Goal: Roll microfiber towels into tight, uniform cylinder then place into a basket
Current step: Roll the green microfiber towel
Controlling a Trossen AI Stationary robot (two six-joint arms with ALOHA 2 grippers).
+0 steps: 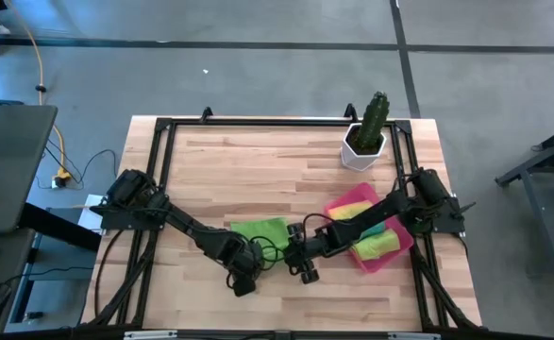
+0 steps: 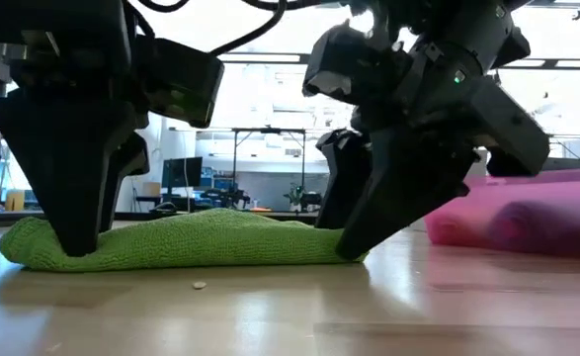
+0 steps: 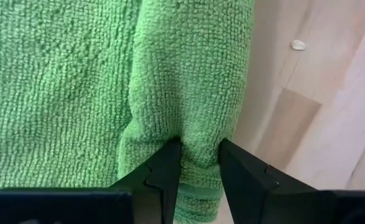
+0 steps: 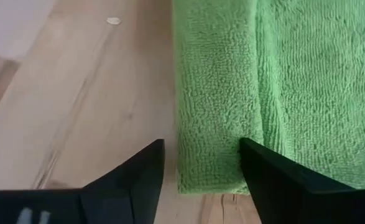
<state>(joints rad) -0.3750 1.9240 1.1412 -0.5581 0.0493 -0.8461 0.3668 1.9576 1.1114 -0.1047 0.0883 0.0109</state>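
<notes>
Lime green towel [image 1: 260, 231] lies flat mid-table, long axis left-right, rolled edge toward the table's near side — left gripper [image 3: 198, 163] pinches that fold; right gripper [image 4: 201, 165] open astride the other end.

Grey concrete floor [image 1: 258, 66] surrounds the table; bright windows [image 2: 270, 99] light desks behind.

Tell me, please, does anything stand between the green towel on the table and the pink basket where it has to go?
Nothing visible on the table does. The green towel lies flat, and the basket is beside it; only the right arm reaches across that gap. The left gripper pinches its folded edge, and the right gripper stands open at its other end.
</notes>
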